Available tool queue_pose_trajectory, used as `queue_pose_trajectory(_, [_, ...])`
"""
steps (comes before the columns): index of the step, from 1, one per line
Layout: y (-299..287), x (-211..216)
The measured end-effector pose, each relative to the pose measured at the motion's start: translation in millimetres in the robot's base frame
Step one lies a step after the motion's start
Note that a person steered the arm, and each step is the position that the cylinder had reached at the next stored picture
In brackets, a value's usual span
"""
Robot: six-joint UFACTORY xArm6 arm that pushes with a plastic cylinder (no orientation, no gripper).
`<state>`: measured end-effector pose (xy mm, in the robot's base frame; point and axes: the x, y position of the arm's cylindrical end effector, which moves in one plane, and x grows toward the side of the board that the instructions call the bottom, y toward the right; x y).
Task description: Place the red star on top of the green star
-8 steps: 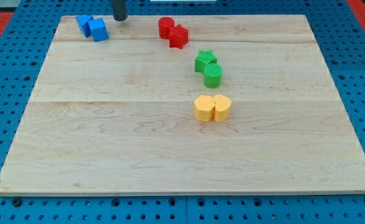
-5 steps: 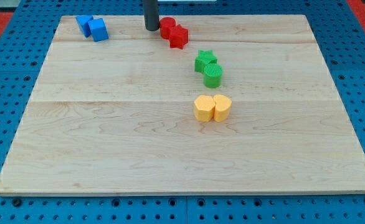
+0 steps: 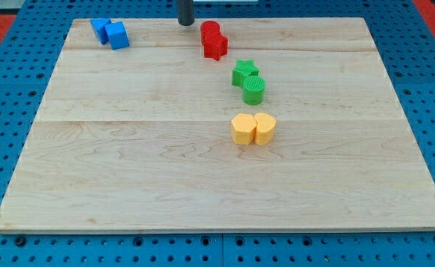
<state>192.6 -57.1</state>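
The red star (image 3: 217, 47) lies near the view's top, touching a rounded red block (image 3: 210, 32) just above it. The green star (image 3: 244, 72) lies below and right of the red star, a small gap apart, touching a green cylinder (image 3: 254, 90) below it. My tip (image 3: 185, 23) is at the board's top edge, left of the rounded red block and apart from it.
Two blue blocks (image 3: 110, 33) sit together at the view's top left. Two yellow blocks (image 3: 252, 128) sit together below the green cylinder, near the middle of the wooden board (image 3: 128, 148).
My tip moved right along the top edge to the red pair, then drew back up a little. The two red blocks shifted slightly right, now stacked more vertically.
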Motion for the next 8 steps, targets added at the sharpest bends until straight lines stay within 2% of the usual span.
queue_pose_trajectory(4, [-11, 3])
queue_pose_trajectory(5, [3, 7])
queue_pose_trajectory(6, [-10, 19])
queue_pose_trajectory(8, [31, 67])
